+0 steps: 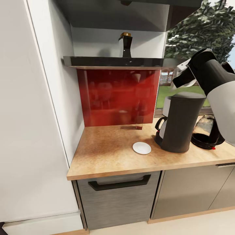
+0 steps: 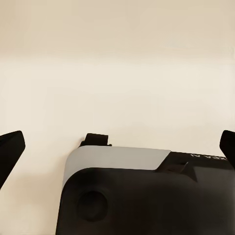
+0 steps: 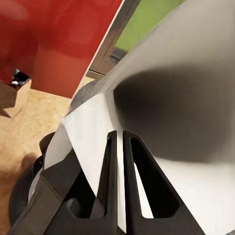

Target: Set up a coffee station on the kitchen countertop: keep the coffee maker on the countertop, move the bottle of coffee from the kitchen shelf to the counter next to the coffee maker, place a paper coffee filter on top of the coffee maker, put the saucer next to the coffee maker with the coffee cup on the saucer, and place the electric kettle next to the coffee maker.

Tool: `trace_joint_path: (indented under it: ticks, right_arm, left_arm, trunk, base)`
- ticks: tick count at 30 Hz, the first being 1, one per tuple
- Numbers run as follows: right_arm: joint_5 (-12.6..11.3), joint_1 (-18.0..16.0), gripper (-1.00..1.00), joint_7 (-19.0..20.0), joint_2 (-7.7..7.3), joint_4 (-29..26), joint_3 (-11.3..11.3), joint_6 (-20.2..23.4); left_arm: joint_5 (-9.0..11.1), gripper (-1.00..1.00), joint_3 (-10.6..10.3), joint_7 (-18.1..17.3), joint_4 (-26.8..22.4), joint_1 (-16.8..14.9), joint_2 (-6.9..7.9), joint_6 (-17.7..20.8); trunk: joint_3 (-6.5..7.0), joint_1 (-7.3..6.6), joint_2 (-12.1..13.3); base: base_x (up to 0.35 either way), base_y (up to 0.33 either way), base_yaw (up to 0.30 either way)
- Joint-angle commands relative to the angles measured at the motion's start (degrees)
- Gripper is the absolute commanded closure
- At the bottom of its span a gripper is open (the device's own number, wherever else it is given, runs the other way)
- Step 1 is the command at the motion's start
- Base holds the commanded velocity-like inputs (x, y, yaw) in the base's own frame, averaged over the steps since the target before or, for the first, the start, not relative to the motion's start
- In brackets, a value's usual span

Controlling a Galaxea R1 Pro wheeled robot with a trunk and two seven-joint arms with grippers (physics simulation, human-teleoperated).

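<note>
Right gripper (image 3: 117,147) has its 2 fingers pinched nearly together on a white paper filter (image 3: 166,122), holding it just above the coffee maker (image 1: 179,122) on the countertop (image 1: 107,153). Left gripper (image 2: 117,147) hangs with its fingertips spread wide, holding nothing, over pale floor. A small white saucer (image 1: 142,148) lies bare just beside the coffee maker; the kettle (image 1: 207,132) stands on its other side. A dark bottle (image 1: 126,45) waits on the shelf (image 1: 98,61). Tiny lettering on the robot's base can't be read.

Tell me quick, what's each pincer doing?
Left pincer: open, holding nothing.
Right pincer: closed on the paper coffee filter, above the coffee maker.
</note>
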Motion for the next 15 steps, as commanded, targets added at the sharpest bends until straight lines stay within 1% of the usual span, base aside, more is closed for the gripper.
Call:
trace_joint_path:
  ticks: [1, 3, 6, 10, 15]
  right_arm:
    - [0.7, -0.1, 1.0, 0.5, -0.03, 0.0, 0.3, 0.2]
    - [2.9, -0.1, 1.0, 0.5, 0.06, 0.1, 0.3, 0.2]
    - [4.7, -0.1, 1.0, 0.6, 0.09, 0.3, 0.3, 0.2]
    - [5.7, -0.1, 1.0, 0.7, 0.15, 1.2, 0.4, 0.2]
    - [6.1, -0.1, 1.0, 0.8, 0.19, 1.6, 0.4, 0.2]
  left_arm:
    - [0.1, -1.0, 0.2, 0.0, -0.1, 0.0, -0.04, -0.1]
    - [0.1, -1.0, 0.2, 0.0, -0.1, 0.0, -0.04, -0.1]
    - [0.1, -1.0, 0.2, 0.0, -0.1, 0.0, -0.04, -0.1]
    - [0.1, -1.0, 0.2, 0.0, -0.1, 0.0, -0.04, -0.1]
    - [0.1, -1.0, 0.2, 0.0, -0.1, 0.0, -0.04, -0.1]
  trunk:
    - [-0.06, 0.0, 0.0]
    - [-0.06, 0.0, 0.0]
    - [-0.06, 0.0, 0.0]
    - [-0.06, 0.0, 0.0]
    - [-0.06, 0.0, 0.0]
  base:
    - [0.0, 0.0, 0.0]
    - [0.0, 0.0, 0.0]
    - [0.0, 0.0, 0.0]
    - [0.0, 0.0, 0.0]
    - [0.0, 0.0, 0.0]
